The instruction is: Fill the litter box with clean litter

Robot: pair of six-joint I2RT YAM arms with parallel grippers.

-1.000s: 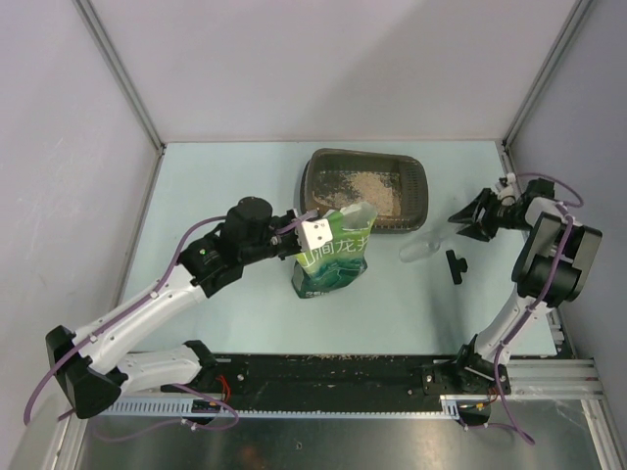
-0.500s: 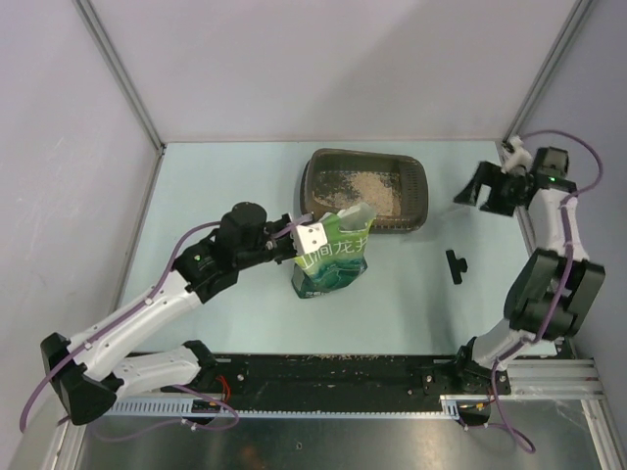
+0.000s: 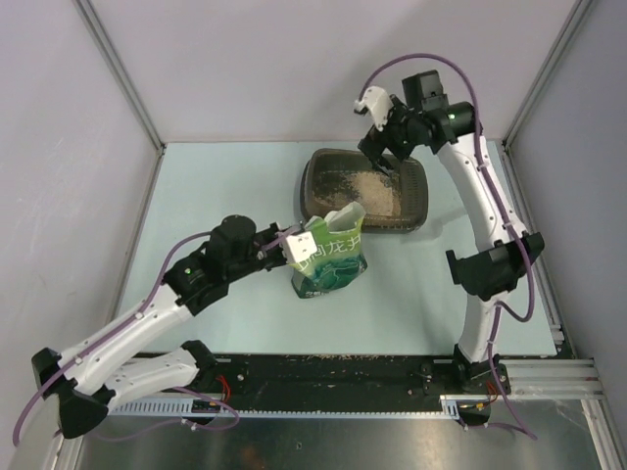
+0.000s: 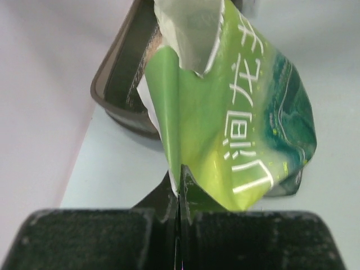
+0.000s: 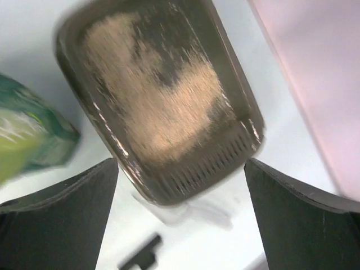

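Observation:
The litter box point(image 3: 307, 192) is a dark tray at the back middle of the table. Tan clean litter point(image 3: 370, 185) covers part of its floor. A green pouch point(image 3: 331, 258) stands open-topped just in front of the box. My left gripper point(image 3: 300, 246) is shut on the pouch's left edge; the wrist view shows the jaws pinching the pouch's seam point(image 4: 179, 188). My right gripper point(image 3: 388, 147) is open and empty, high over the box's far right corner. Its wrist view looks down on the box point(image 5: 209, 173) and the litter point(image 5: 163, 112), which are blurred.
Grey walls close the table at the back and both sides. In the right wrist view a blurred clear scoop point(image 5: 194, 207) lies beside the box's short end, with a small black part point(image 5: 140, 256) near it. The pouch point(image 5: 25, 140) shows at that view's left edge.
My right arm has swung from the table's right side up and left to above the litter box. My left arm has drawn back slightly, still holding the pouch.

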